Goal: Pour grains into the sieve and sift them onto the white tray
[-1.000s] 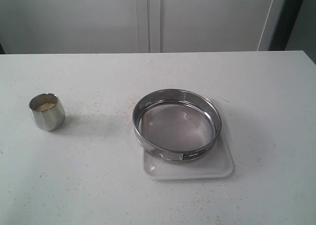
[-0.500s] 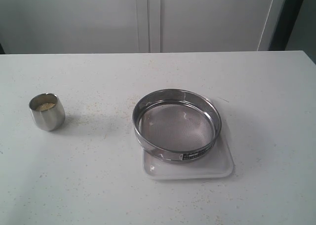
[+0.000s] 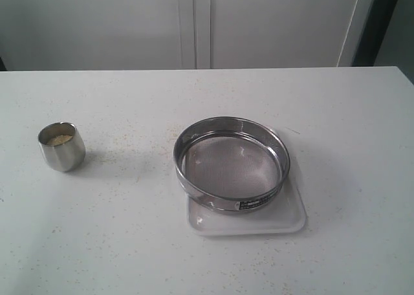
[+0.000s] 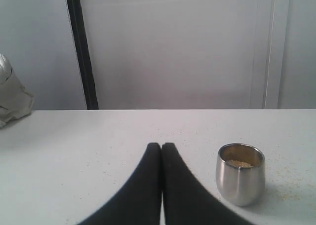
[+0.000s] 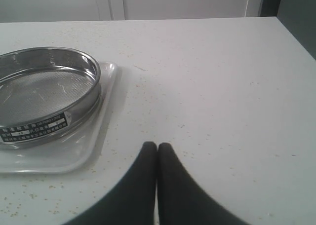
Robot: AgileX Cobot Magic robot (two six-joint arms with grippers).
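Left gripper [image 4: 161, 146], closed and empty, sits near the steel cup [image 4: 240, 181] of grains [image 4: 240, 163], closer than the right gripper [image 5: 157, 145].

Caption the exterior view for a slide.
Steel cup of grains beside the empty sieve, which sits on the white tray.

Task items on my feed
A small steel cup [image 3: 61, 147] stands upright, left of the exterior frame, on the white table [image 3: 129, 237].
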